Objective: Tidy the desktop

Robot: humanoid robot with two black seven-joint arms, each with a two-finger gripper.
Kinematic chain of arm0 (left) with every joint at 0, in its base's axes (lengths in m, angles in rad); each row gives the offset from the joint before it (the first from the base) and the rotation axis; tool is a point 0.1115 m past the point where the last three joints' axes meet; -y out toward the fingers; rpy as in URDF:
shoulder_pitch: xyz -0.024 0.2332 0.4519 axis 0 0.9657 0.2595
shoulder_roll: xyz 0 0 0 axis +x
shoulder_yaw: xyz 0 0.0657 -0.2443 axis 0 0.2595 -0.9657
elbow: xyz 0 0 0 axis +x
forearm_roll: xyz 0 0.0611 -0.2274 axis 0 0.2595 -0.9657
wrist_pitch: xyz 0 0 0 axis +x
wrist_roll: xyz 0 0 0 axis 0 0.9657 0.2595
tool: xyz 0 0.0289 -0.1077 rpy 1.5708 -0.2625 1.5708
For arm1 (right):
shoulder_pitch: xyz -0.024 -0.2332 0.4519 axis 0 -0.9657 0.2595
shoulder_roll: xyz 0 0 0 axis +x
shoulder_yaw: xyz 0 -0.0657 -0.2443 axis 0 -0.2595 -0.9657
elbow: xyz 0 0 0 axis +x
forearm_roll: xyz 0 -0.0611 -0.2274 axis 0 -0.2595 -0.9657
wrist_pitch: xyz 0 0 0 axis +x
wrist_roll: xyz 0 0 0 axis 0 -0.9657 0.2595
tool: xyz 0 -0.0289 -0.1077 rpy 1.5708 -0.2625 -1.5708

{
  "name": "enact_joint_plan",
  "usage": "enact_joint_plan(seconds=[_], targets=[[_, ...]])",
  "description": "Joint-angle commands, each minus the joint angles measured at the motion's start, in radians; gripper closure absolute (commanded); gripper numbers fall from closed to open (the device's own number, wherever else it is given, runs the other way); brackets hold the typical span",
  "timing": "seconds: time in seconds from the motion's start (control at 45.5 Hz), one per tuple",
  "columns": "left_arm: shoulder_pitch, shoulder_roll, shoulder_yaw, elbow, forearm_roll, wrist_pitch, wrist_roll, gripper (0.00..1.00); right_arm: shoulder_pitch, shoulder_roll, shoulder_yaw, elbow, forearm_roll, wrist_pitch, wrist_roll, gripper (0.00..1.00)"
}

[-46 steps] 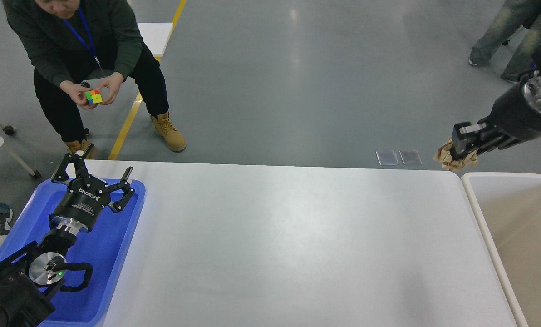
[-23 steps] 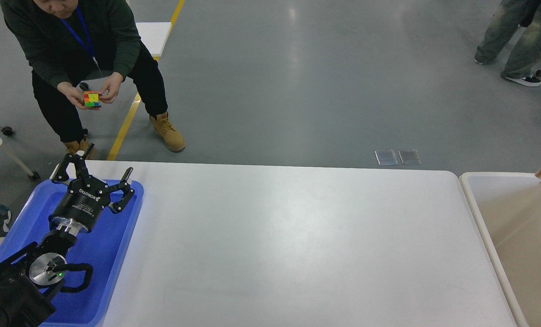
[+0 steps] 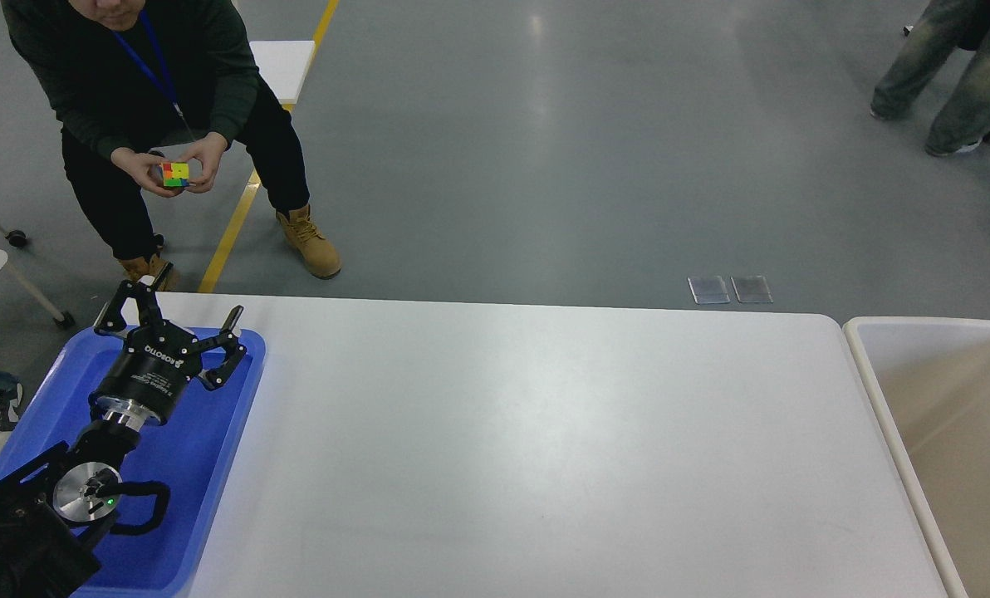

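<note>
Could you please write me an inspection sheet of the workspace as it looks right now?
Surface: the desktop is white and slightly glossy.
Job's things: nothing seen lying on the desktop.
Clutter: nothing seen on the desktop; the blue tray at its left end and the beige bin at its right end show nothing loose inside.
Grippers: the left pincer hangs open over the tray's far end, holding nothing; the right pincer is out of view.
Cables: a black cable loop runs along the left arm, above the tray.
Surroundings: a crouching person across the desktop holds a colourful puzzle cube; another person's legs stand far right.
</note>
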Motion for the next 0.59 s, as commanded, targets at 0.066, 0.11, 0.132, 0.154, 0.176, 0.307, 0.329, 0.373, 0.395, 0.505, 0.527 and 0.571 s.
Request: enact_joint_plan(seconds=[0.066, 0.11, 0.132, 0.154, 0.176, 0.307, 0.329, 0.373, 0.395, 0.505, 0.527, 0.571], targets=[[0.000, 0.000, 0.000, 0.000, 0.000, 0.000, 0.000, 0.01, -0.329, 0.116, 0.144, -0.164, 0.104, -0.192, -0.001, 1.00], [0.000, 0.000, 0.000, 0.000, 0.000, 0.000, 0.000, 0.01, -0.357, 0.135, 0.144, -0.181, 0.121, -0.209, -0.002, 1.00], [0.000, 0.000, 0.000, 0.000, 0.000, 0.000, 0.000, 0.01, -0.366, 0.141, 0.144, -0.188, 0.128, -0.217, -0.001, 1.00], [0.000, 0.000, 0.000, 0.000, 0.000, 0.000, 0.000, 0.01, -0.376, 0.147, 0.143, -0.194, 0.136, -0.223, -0.002, 1.00], [0.000, 0.000, 0.000, 0.000, 0.000, 0.000, 0.000, 0.01, -0.388, 0.152, 0.144, -0.198, 0.144, -0.230, -0.002, 1.00], [0.000, 0.000, 0.000, 0.000, 0.000, 0.000, 0.000, 0.01, -0.438, 0.173, 0.144, -0.204, 0.174, -0.269, -0.002, 1.00], [0.000, 0.000, 0.000, 0.000, 0.000, 0.000, 0.000, 0.01, -0.443, 0.175, 0.144, -0.204, 0.176, -0.273, -0.002, 1.00], [0.000, 0.000, 0.000, 0.000, 0.000, 0.000, 0.000, 0.01, -0.451, 0.179, 0.144, -0.204, 0.176, -0.281, -0.002, 1.00], [0.000, 0.000, 0.000, 0.000, 0.000, 0.000, 0.000, 0.01, -0.455, 0.179, 0.144, -0.204, 0.176, -0.284, -0.001, 1.00], [0.000, 0.000, 0.000, 0.000, 0.000, 0.000, 0.000, 0.01, -0.465, 0.189, 0.149, -0.204, 0.176, -0.296, -0.002, 1.00], [0.000, 0.000, 0.000, 0.000, 0.000, 0.000, 0.002, 0.01, -0.465, 0.190, 0.150, -0.204, 0.176, -0.300, -0.002, 1.00], [0.000, 0.000, 0.000, 0.000, 0.000, 0.000, 0.000, 0.01, -0.466, 0.192, 0.152, -0.204, 0.176, -0.307, -0.005, 1.00]])
